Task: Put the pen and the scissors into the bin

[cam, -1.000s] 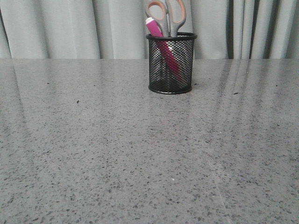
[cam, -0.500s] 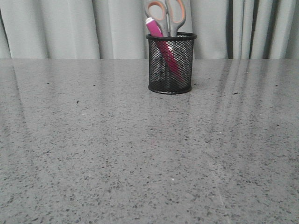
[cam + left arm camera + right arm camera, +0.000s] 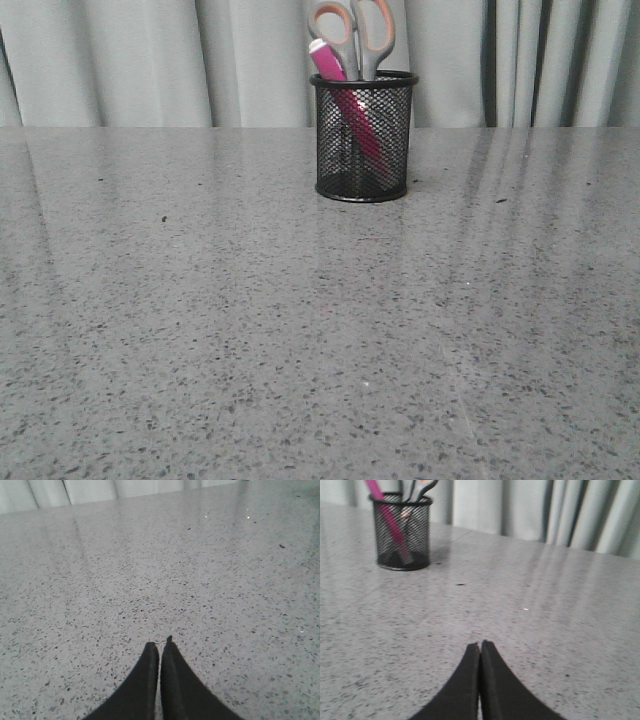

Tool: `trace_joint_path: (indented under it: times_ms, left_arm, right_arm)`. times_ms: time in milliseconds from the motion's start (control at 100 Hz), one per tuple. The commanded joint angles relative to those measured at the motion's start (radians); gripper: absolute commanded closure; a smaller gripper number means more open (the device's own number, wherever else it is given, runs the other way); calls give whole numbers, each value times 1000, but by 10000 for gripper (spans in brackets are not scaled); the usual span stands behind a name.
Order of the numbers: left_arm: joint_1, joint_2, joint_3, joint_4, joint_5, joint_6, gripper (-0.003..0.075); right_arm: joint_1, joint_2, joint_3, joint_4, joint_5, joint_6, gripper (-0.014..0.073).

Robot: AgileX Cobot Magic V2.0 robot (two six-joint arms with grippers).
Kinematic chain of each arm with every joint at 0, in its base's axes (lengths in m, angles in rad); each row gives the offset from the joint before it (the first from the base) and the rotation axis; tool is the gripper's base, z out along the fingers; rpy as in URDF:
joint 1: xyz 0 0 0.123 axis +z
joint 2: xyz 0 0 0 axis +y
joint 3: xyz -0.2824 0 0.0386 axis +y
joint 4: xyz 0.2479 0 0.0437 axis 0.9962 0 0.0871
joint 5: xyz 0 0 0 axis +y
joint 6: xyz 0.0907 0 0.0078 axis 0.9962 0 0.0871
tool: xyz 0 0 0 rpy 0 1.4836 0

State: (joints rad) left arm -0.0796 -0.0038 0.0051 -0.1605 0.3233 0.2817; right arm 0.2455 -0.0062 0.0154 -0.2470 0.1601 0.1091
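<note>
The black mesh bin [image 3: 363,137] stands upright at the far middle of the table. The magenta pen [image 3: 343,95] leans inside it, its whitish cap above the rim. The scissors [image 3: 353,30] stand in it with the grey and orange handles up. In the right wrist view the bin [image 3: 401,531], the pen [image 3: 385,509] and the scissors [image 3: 417,488] show far from my right gripper [image 3: 480,644], which is shut and empty over bare table. My left gripper [image 3: 160,643] is shut and empty over bare table. Neither gripper shows in the front view.
The grey speckled table [image 3: 300,330] stretches to a pale curtain [image 3: 120,60] along its far edge. Nothing else stands on it in view.
The bin and its contents sit a few pixels further left in the front view than one second ago. My right gripper has moved lower.
</note>
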Motion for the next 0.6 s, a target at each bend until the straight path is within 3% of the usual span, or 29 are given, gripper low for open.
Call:
trace_joint_path:
  times_ms: [0, 210, 590]
  left_arm:
    - [4, -31, 22, -16, -69, -3, 740]
    - [4, -31, 22, -16, -69, -3, 740]
    - [4, -31, 22, -16, -69, -3, 740]
  right_arm:
    - [-43, -26, 10, -12, -21, -13, 660]
    - [-88, -26, 10, -12, 156, -13, 660]
    - [-88, -26, 10, -14, 147, -13, 660]
